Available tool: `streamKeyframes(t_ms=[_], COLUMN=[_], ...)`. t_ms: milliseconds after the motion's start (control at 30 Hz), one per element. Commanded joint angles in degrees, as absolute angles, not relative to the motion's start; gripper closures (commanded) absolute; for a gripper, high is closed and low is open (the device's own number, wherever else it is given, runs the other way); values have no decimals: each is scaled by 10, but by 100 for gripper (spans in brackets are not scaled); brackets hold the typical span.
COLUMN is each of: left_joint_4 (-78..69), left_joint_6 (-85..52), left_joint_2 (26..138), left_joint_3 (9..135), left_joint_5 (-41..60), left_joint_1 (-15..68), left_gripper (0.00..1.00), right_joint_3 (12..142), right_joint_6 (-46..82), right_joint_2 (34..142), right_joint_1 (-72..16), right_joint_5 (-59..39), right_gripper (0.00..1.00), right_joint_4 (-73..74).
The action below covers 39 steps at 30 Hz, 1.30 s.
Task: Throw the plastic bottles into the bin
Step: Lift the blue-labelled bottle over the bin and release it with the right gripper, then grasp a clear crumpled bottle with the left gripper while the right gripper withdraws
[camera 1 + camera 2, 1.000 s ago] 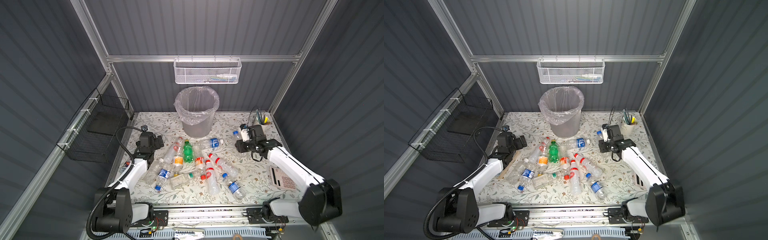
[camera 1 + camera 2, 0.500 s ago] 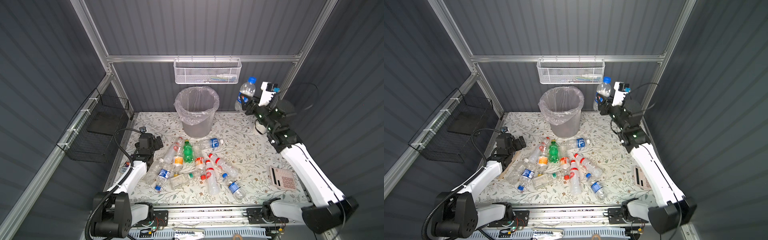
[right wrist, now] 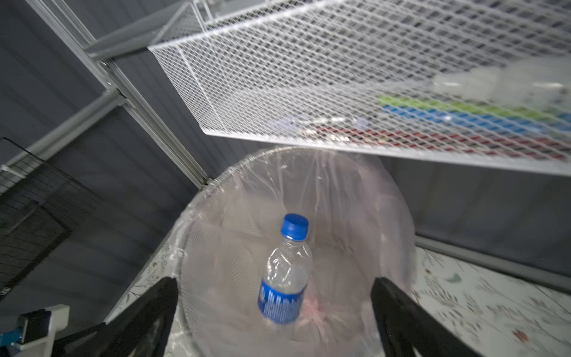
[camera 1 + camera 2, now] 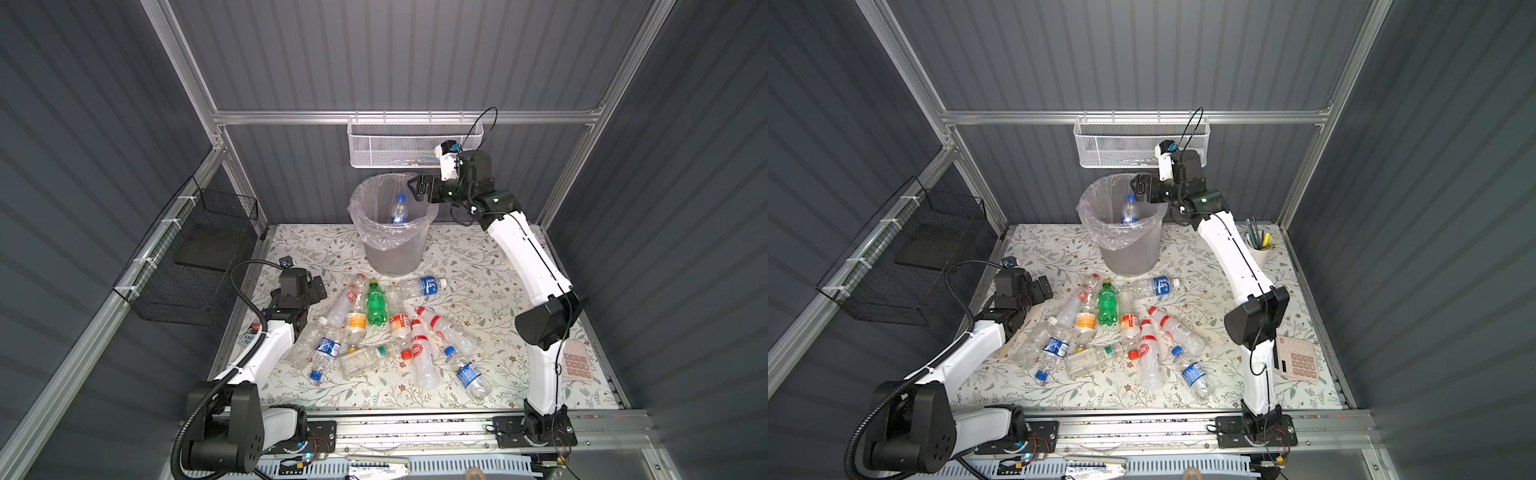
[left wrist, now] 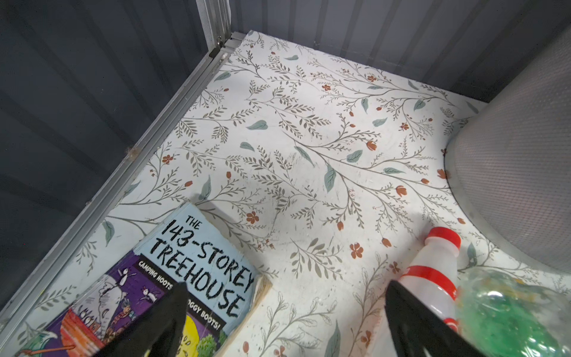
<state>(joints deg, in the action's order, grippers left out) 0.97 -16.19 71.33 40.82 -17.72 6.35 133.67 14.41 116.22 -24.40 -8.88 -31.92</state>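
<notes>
**One bottle in the bin, the others still on the worktop**

Dark ribbed walls close around a flowered worktop (image 4: 478,257). The bin (image 4: 392,253) stands at the back, right under the white mesh basket (image 4: 415,143), so the right hand (image 4: 417,189) reaches over the rim from the side. Its jaws are spread wide and grip nothing. A blue-capped bottle (image 4: 399,210) is upright inside the liner.

The left hand (image 4: 318,286), also wide open and empty, hangs low beside the other plastic bottles (image 4: 376,307), heaped in front of the bin, probably ready for the next pick.

The right wrist view shows the clear gap between bottle and fingers, which is hard to judge from above. The left wrist view shows the cover of a book (image 5: 185,269), mostly hidden under the left arm in both top views.
</notes>
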Motion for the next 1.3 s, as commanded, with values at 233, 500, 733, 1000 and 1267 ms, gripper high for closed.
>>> streamKeyframes(t_ms=[233, 500, 733, 1000, 1267], left_joint_4=[58, 62, 123, 188, 232], left_joint_6=[-142, -150, -131, -177, -206], left_joint_2=[676, 698, 752, 785, 815], left_joint_3=[432, 446, 497, 506, 518], left_joint_5=[-197, -161, -148, -156, -144], left_joint_1=[121, 174, 237, 293, 308], left_gripper=[1, 1, 1, 11, 19], right_joint_3=[935, 654, 520, 472, 476], right_joint_6=[117, 198, 254, 302, 314], right_joint_2=[850, 690, 644, 649, 675], right_joint_1=[-215, -127, -88, -82, -80], right_joint_5=[39, 19, -16, -38, -67], right_gripper=[1, 1, 1, 1, 1], right_joint_4=[-175, -125, -126, -91, -85])
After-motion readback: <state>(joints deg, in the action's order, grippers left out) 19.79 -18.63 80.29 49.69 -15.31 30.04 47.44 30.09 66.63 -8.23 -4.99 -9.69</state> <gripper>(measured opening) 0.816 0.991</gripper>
